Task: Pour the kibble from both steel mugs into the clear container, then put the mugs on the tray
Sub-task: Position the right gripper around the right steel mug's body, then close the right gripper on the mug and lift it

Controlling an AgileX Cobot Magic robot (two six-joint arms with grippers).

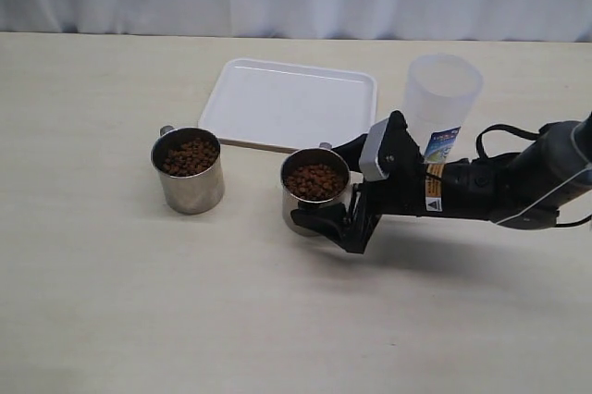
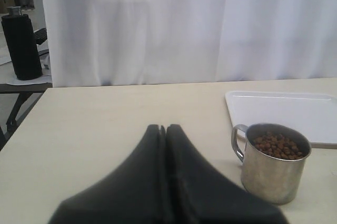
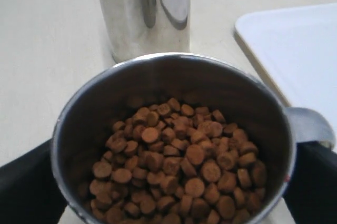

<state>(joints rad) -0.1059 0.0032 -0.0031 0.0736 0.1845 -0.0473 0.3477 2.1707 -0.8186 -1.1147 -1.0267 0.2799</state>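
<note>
Worktop (image 1: 111, 301): pale, carrying everything.
Tray (image 1: 287, 103): white, lay at the back.
Cup (image 1: 442, 89): clear, stood upright beside the tray.
Right hand (image 1: 326, 186): released, fingers spread either side of the right mug (image 1: 289, 200).
Left hand (image 2: 162, 128): clenched, grasping nothing.
Left mug (image 1: 190, 186): stood upright before the tray.
Kibble (image 1: 315, 181): sat in both mugs.

Exterior: right arm (image 1: 536, 177) runs off frame at 3 o'clock. Clear container (image 1: 442, 89), at 2 o'clock from the near mug (image 1: 314, 181): base and part of its label (image 1: 442, 144) hidden behind the right gripper (image 1: 326, 186). The fingers cover part of that mug's wall.

Left wrist: left gripper (image 2: 163, 128) blurred and cut by the frame edge. Tray (image 2: 284, 109) cropped. Black object (image 2: 21, 45) in the background can't be identified.

Right wrist: near mug's rim, far mug (image 3: 142, 13) top and the fingers (image 3: 23, 187) all cropped.
</note>
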